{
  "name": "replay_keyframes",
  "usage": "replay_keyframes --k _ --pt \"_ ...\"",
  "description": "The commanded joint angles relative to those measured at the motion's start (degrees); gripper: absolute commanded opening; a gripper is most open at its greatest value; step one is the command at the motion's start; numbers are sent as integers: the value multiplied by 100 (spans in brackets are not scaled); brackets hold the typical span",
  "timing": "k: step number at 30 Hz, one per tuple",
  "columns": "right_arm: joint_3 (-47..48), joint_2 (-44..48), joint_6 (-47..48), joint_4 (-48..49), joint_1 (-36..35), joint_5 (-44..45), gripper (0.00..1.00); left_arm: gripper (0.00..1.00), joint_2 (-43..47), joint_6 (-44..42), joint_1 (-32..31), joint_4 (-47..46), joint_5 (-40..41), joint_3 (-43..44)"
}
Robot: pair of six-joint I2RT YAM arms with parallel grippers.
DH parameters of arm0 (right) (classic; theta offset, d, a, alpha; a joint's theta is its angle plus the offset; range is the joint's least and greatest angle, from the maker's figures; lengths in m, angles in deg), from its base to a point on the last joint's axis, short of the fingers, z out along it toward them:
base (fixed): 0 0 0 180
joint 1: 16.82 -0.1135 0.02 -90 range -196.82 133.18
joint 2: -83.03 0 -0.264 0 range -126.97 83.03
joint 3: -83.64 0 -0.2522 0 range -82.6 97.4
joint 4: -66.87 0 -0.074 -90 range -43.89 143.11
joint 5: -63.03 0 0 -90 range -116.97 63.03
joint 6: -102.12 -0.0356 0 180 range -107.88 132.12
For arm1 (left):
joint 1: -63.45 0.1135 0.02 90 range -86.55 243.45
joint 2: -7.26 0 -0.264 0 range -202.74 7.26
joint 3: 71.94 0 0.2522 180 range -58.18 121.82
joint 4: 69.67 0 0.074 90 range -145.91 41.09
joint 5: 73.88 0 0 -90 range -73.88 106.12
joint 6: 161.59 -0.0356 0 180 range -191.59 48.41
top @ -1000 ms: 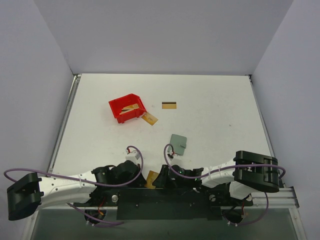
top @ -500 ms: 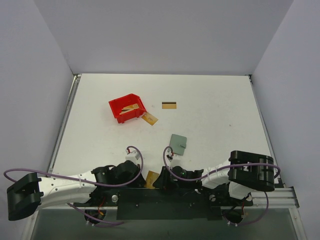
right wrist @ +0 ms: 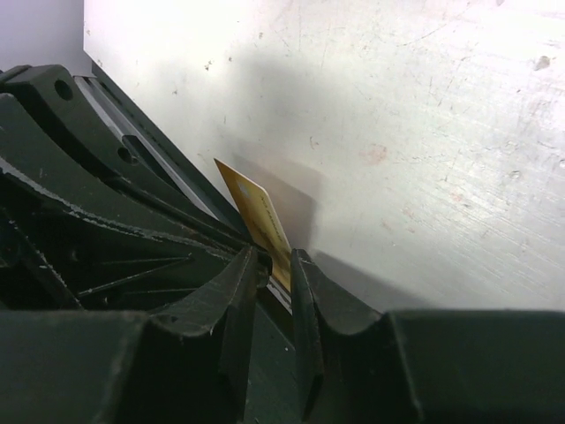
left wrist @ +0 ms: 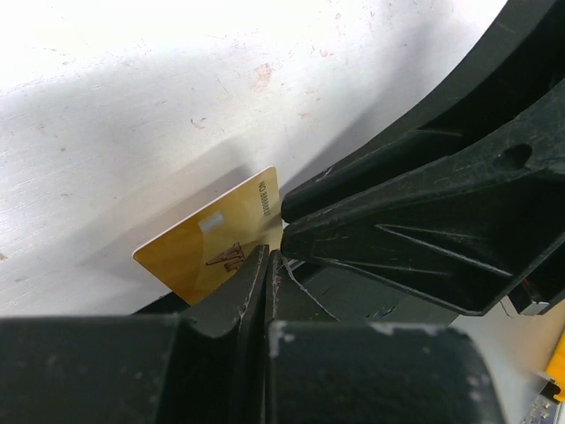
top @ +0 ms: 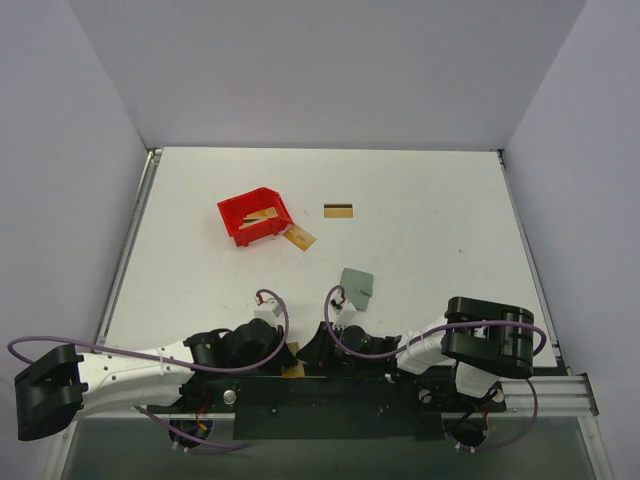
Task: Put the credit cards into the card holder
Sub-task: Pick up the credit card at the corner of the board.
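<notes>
While left jaws pinch the credit card (left wrist: 212, 240), right jaws (nearly shut) are just at its edge.

One card (left wrist: 212, 238) sits between my left pincer (left wrist: 268, 254) and my right pincer (right wrist: 275, 258) at the near edge of the counter (top: 450, 220), with the card holder (top: 356, 288) lying just beyond them. Farther back on the left stands the bin (top: 232, 212) with cards (top: 262, 216) in it. Another card (top: 299, 237) lies just beside its right corner, and a lone card (top: 338, 210) lies apart to the right.
</notes>
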Motion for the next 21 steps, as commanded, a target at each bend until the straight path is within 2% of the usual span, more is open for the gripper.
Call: replay_keyframes --k 1,13,19,21 --pt "185 -74 72 264 48 55 18 0 -58 -71 3 -340 -34 188" --pt "291 -30 19 -140 118 81 20 0 372 -150 12 -7 10 258" --pt "273 14 19 -263 179 73 22 0 741 -221 12 529 115 522" --pt "256 40 54 -263 197 55 22 0 881 -160 12 1054 255 609"
